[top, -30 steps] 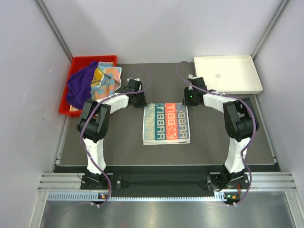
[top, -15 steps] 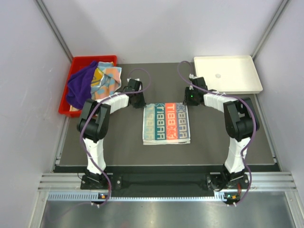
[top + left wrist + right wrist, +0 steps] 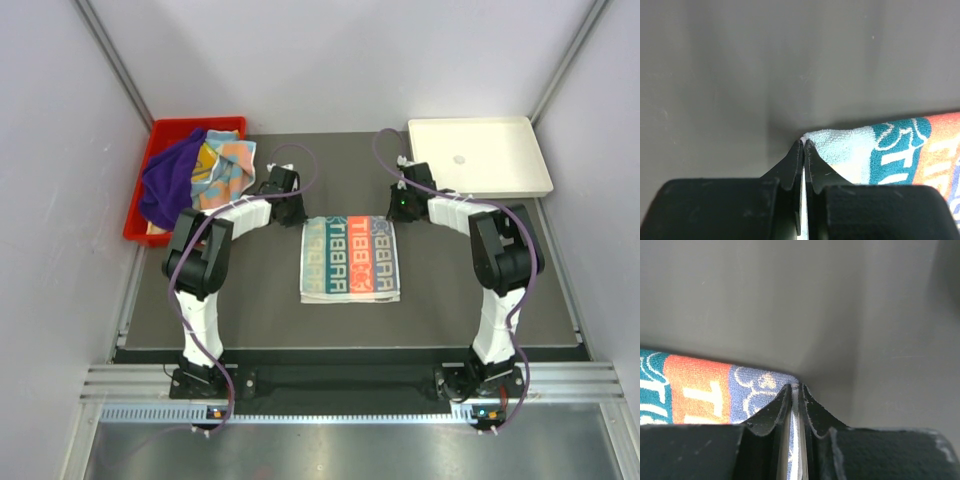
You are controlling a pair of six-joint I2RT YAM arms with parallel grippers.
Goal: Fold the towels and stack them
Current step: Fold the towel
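At mat (image 3: 250, 310) centre | lettered towel (image 3: 350, 260) stripes near-far | left gripper (image 3: 803, 143), right gripper (image 3: 795, 388) pinch far corners

top: overhead, far, whole table (image 3: 250, 320) | wrists: low, close, forward | shared: towel (image 3: 350, 260) far corners

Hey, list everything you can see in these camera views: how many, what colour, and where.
lettered towel: one, teal, orange and blue-grey, folded flat mid-mat
purple towel: one, deep purple, bunched in the bin
multicoloured towel: one, orange, yellow and blue-green, in the bin beside the purple one
red bin: one, red, far left corner
white tray: one, white, far right corner
mat: one, dark grey, under the arms
left pincer: one, black, shut on the lettered towel's far left corner
right pincer: one, black, shut on its far right corner
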